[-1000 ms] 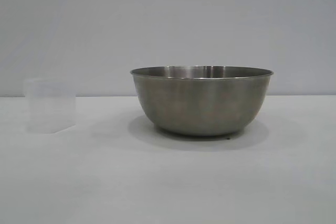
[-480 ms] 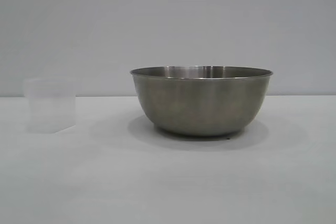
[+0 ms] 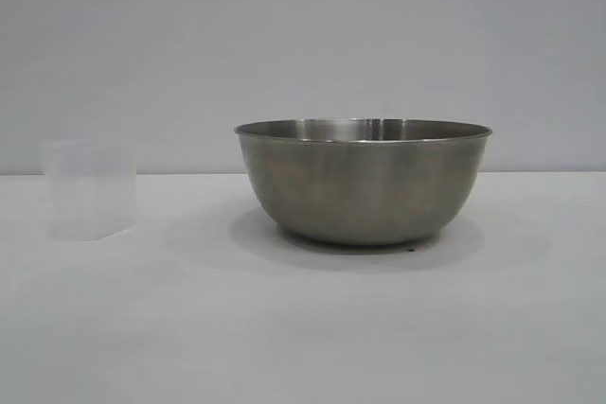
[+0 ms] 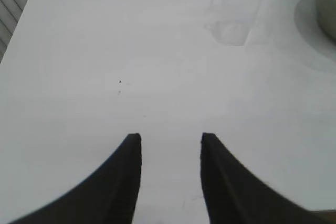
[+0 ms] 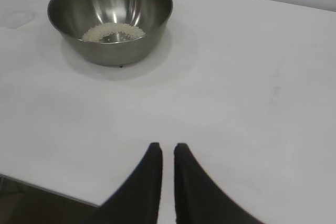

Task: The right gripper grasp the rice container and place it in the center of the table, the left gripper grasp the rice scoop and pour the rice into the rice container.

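Your left gripper [image 4: 171, 145] is sitting spread apart over bare table [image 4: 105, 51], pinching nothing; the rice scoop [image 4: 229, 18] is showing well ahead of it, upper right of the left wrist frame, standing upright.

Your right gripper [image 5: 167, 150] is hovering with fingers nearly pressed together, a thin gap between the tips, holding nothing. The rice container [image 5: 110, 17] is sitting far ahead, upper left of the right wrist frame, with rice [image 5: 113, 32] lying in its bottom.

In the exterior frame you're seeing the container at centre-right and the scoop at left edge, well apart, both resting on the table.
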